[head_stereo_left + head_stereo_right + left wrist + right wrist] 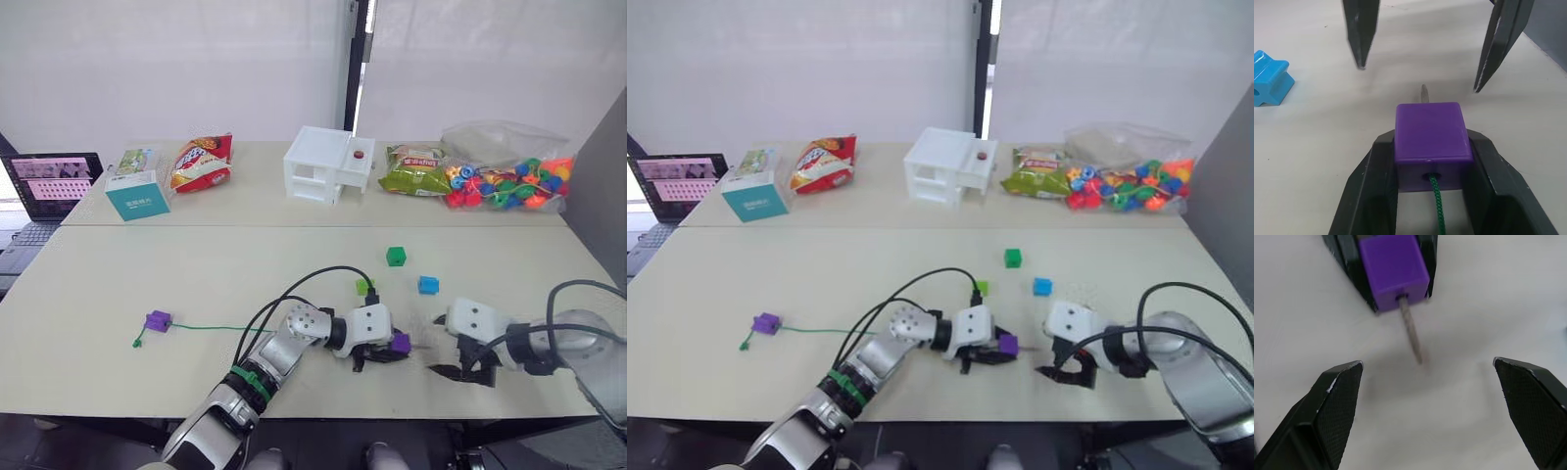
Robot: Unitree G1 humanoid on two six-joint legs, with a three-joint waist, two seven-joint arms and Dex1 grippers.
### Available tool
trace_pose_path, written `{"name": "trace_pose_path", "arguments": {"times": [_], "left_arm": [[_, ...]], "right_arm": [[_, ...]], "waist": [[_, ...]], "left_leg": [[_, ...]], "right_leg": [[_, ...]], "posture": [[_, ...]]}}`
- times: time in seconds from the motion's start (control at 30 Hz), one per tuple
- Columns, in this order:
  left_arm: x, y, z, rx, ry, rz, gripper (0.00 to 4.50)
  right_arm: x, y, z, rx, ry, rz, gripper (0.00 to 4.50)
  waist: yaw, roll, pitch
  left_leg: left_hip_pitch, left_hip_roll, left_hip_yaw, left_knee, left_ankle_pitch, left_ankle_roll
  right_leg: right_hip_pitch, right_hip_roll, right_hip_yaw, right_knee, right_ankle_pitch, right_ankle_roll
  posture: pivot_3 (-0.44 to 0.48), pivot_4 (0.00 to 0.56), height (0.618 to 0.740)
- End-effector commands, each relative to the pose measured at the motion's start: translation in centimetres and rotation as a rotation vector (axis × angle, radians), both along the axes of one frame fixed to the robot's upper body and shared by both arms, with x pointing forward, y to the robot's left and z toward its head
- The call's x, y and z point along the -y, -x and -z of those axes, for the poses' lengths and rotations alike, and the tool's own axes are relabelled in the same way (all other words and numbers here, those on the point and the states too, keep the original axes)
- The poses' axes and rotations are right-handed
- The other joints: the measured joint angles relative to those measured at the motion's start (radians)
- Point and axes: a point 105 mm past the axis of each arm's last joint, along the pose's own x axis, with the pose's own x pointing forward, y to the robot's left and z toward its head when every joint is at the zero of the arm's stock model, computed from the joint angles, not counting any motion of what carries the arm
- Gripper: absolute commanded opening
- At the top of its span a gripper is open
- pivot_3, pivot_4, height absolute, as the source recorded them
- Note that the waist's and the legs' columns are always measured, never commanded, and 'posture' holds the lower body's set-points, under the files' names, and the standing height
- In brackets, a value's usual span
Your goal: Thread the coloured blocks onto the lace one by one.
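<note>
My left gripper (392, 350) is shut on a purple block (1432, 137) low over the table's front middle. The green lace (1436, 205) enters the block's back hole, and its grey tip (1411, 335) sticks out the far side. My right gripper (1426, 364) stands open just beyond that tip, facing it, with nothing between its fingers. The lace (211, 329) trails left to a second purple block (158, 320) near its knotted end. A blue block (428, 285), a dark green block (396, 256) and a light green block (364, 287) lie loose behind the grippers.
Along the table's back stand a teal box (136, 194), a red snack bag (202, 163), a white drawer unit (328, 164), a green snack bag (415, 174) and a clear bag of mixed beads (507, 183). A laptop (49, 186) sits at far left.
</note>
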Motion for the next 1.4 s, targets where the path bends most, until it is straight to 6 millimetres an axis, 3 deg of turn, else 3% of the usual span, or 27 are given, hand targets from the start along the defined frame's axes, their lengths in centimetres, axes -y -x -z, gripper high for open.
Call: {"name": "trace_pose_path", "arguments": {"times": [0.03, 0.5, 0.7, 0.93, 1.2, 1.4], "left_arm": [[0.1, 0.2, -0.9, 0.037, 0.022, 0.008, 1.22], [-0.4, 0.1, -0.6, 0.017, 0.013, -0.022, 1.22], [-2.7, -1.3, -0.8, 0.002, 0.018, -0.116, 1.22], [-12.8, -0.6, 0.0, -0.036, -0.071, -0.19, 1.22], [-27.6, 0.6, -1.1, -0.08, -0.262, -0.434, 1.22], [-35.1, 1.9, -1.2, -0.064, -0.41, -0.566, 1.22]], "right_arm": [[-0.4, -0.7, 0.1, 0.025, 0.016, -0.043, 4.5], [-1.2, -0.9, 0.9, -0.027, 0.009, -0.079, 0.01], [-0.5, -1.0, 1.2, -0.012, 0.077, -0.112, 0.0], [-1.3, -1.3, 1.6, -0.007, 0.07, -0.154, 0.0], [-3.0, -1.7, 1.6, -0.003, 0.015, -0.188, 0.0], [-3.6, -1.9, 1.5, 0.001, -0.007, -0.2, 0.0]], "waist": [[0.0, 0.0, 0.0], [0.0, 0.0, 0.0], [0.0, 0.0, 0.0], [-0.025, 0.001, 0.0], [-0.047, 0.0, -0.001], [-0.051, 0.0, -0.001]], "left_leg": [[0.0, 0.0, 0.0, 0.0, 0.0, 0.0], [0.001, 0.0, 0.0, 0.0, 0.0, 0.0], [0.001, 0.0, 0.0, 0.0, 0.0, 0.0], [0.005, 0.001, 0.0, -0.003, 0.0, 0.0], [0.008, 0.006, 0.001, -0.006, 0.0, 0.0], [0.009, 0.011, 0.003, -0.007, 0.0, 0.0]], "right_leg": [[0.0, 0.0, 0.0, 0.0, 0.0, 0.0], [0.001, 0.0, 0.0, 0.0, 0.0, 0.0], [0.001, 0.0, 0.0, 0.0, 0.0, 0.0], [0.001, 0.001, 0.0, 0.002, 0.0, 0.0], [0.0, 0.004, 0.0, 0.002, 0.0, -0.002], [-0.001, 0.009, 0.0, 0.002, 0.001, -0.005]], "posture": [[0.0, 0.15, 0.74], [0.0, 0.15, 0.74], [0.0, 0.15, 0.74], [0.0, 0.15, 0.74], [0.0, 0.15, 0.74], [0.0, 0.15, 0.74]]}}
